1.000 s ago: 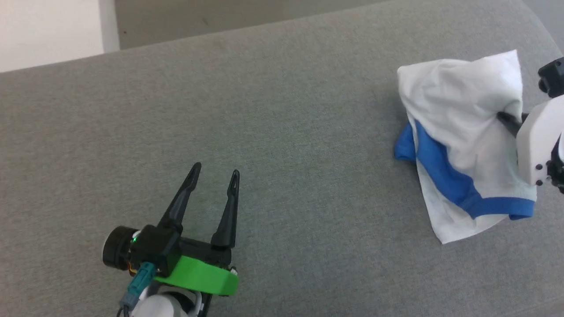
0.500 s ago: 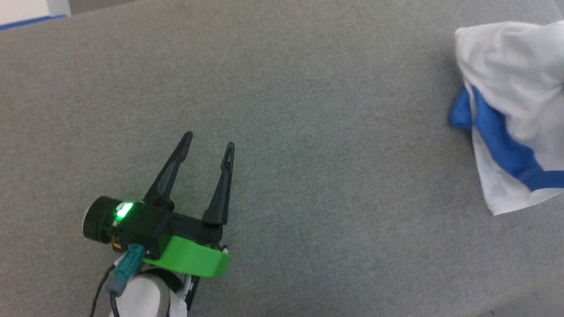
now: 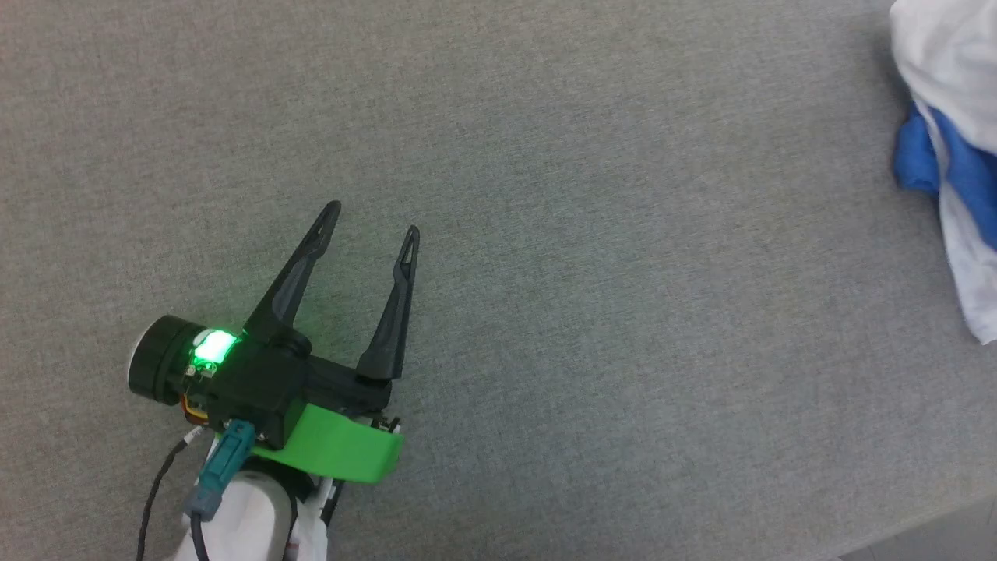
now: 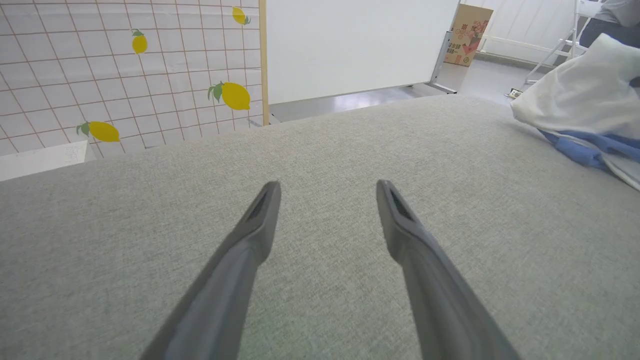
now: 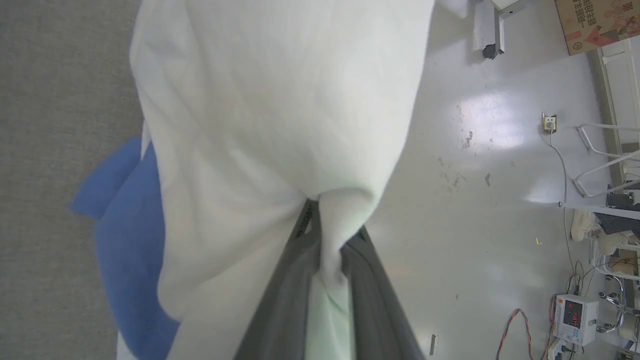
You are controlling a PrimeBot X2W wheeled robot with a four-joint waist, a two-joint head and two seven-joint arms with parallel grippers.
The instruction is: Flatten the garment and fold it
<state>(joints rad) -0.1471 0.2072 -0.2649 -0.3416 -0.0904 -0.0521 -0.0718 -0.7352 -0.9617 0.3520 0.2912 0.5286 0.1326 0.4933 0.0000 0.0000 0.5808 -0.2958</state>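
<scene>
Within the right hand [image 5: 330, 225] hangs the garment [image 5: 280, 100], pinched; left hand [image 3: 372, 217] well apart.

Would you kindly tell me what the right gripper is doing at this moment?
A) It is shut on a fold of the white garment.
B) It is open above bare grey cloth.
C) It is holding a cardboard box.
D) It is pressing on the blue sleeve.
A: in the right wrist view, the right gripper has its fingers closed on a pinch of the garment, in its white cloth.
</scene>
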